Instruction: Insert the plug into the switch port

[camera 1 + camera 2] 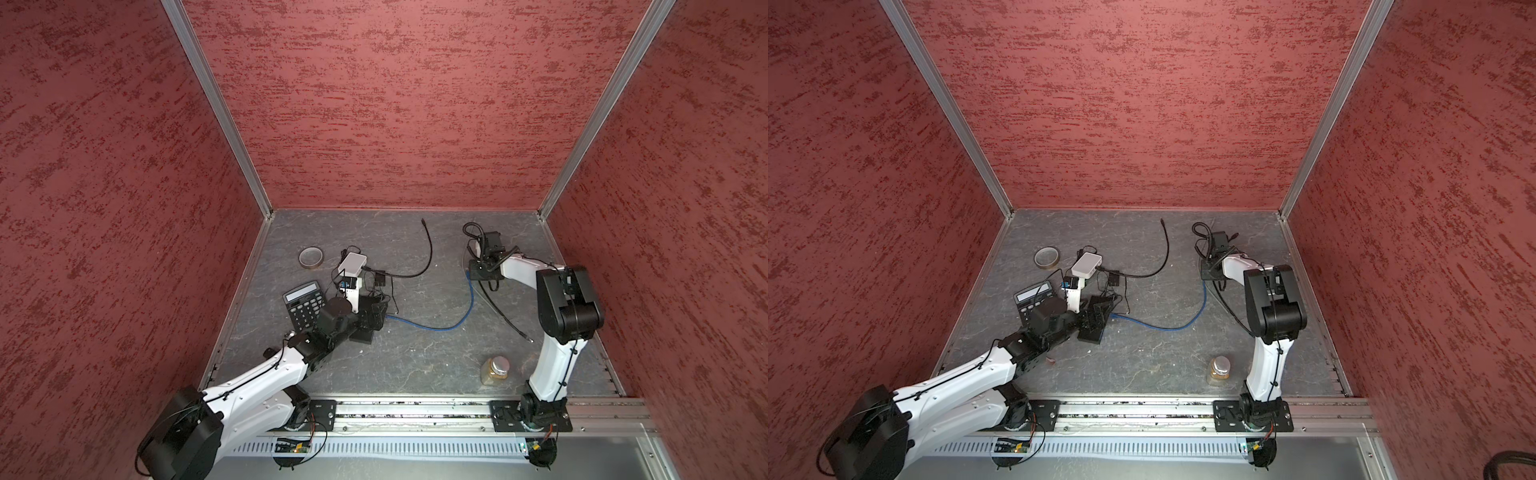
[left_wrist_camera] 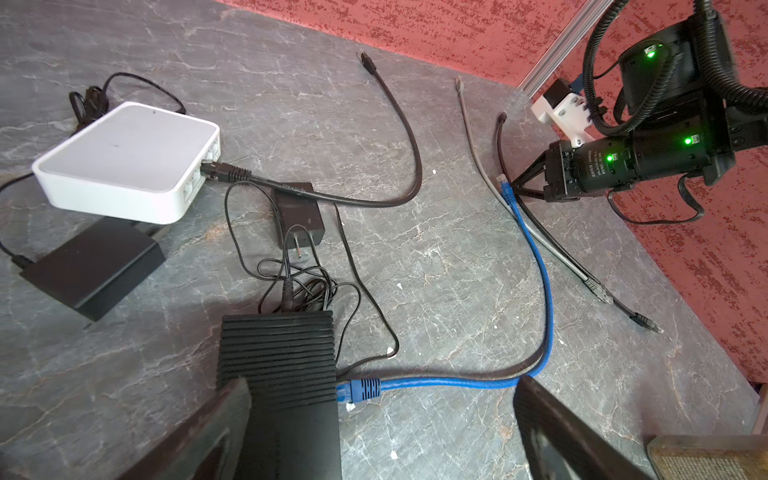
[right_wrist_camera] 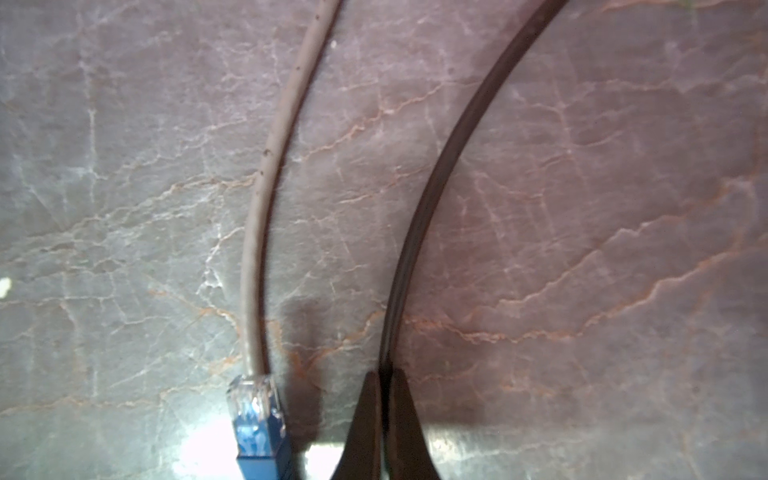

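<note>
The black ribbed switch [image 2: 278, 365] lies on the table with one end of the blue cable [image 2: 544, 299] plugged into its side. That cable's free blue plug [image 3: 257, 411] rests on the table beside the grey cable [image 3: 266, 199]. My right gripper [image 3: 385, 376] stands just next to that plug, shut on the thin black cable [image 3: 449, 158], which runs out from between its fingers. My left gripper [image 2: 382, 432] is open over the switch [image 1: 360, 332], its fingers clear above it. In both top views the right gripper [image 1: 474, 275] [image 1: 1205, 275] is a little right of the middle.
A white switch [image 2: 124, 162] with a black cable plugged in sits at the back left, with a black box [image 2: 91, 266] and a power adapter [image 2: 297, 216] beside it. A calculator [image 1: 301, 305], a tape roll [image 1: 311, 257] and a jar [image 1: 496, 370] also stand on the table.
</note>
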